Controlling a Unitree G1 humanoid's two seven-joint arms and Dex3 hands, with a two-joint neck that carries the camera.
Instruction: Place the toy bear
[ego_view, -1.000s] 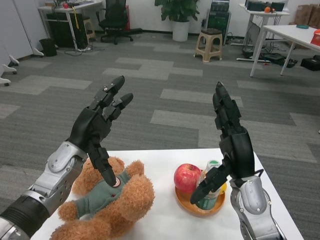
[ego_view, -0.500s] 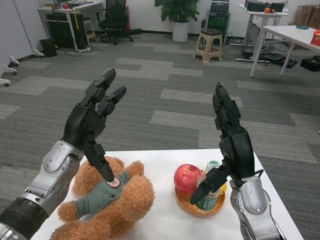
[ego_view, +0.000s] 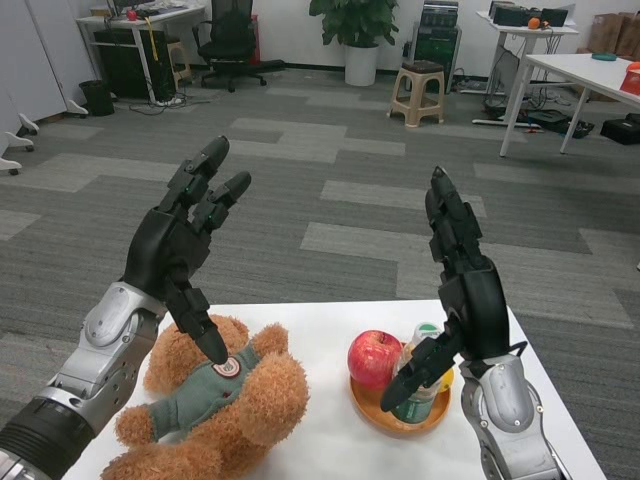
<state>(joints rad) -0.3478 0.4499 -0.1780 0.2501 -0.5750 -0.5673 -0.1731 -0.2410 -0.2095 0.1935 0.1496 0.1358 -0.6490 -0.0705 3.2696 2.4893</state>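
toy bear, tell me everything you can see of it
The toy bear is brown and plush with shaggy fur, wearing a grey-green top with a small round badge. It lies on the white table at its left side, partly cut off by the picture's bottom edge. The left hand hangs over it, fingers spread; whether its lowest fingertip touches the bear cannot be told. Nothing else touches it.

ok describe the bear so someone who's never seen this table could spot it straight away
On the white table, look at the near left part, below the raised left hand. The toy bear lies there, brown and furry in a grey-green top, the only soft thing; the apple and can sit on a small plate.
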